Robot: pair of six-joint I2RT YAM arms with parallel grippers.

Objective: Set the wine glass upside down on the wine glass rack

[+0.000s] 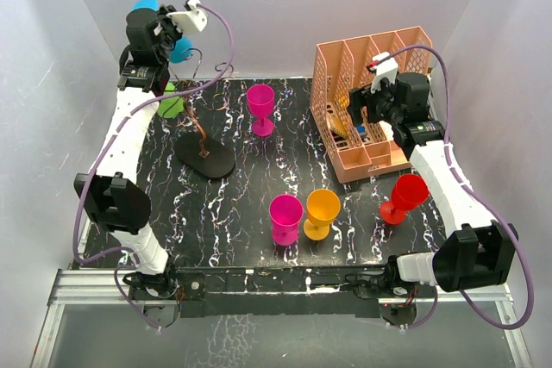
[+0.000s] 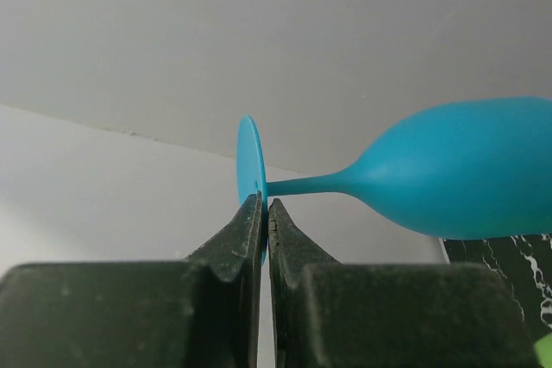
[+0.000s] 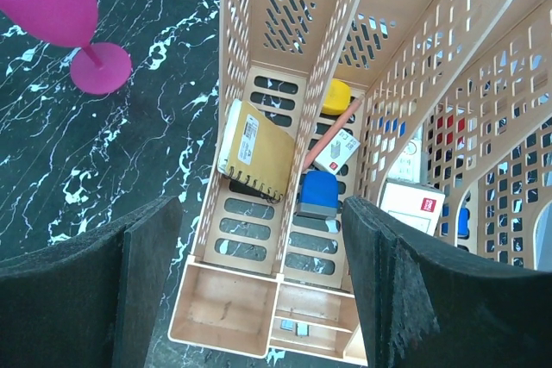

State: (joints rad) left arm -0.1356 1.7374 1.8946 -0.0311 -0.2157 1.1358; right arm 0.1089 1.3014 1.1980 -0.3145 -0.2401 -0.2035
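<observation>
The left pincer (image 2: 266, 213) is clenched on the rim of the foot of a blue wine glass (image 2: 457, 170), which is upside down in the air, stem roughly upright and bowl hanging below. The wine glass rack (image 1: 207, 159) stands on the table (image 1: 259, 187) below that pincer, apart from the glass. The right pincer (image 3: 263, 213) hangs spread wide and empty, directly above the peach organizer (image 3: 228, 58).

left end effector (image 2: 266, 206) clamped tight, right end effector (image 3: 263, 213) spread wide
</observation>
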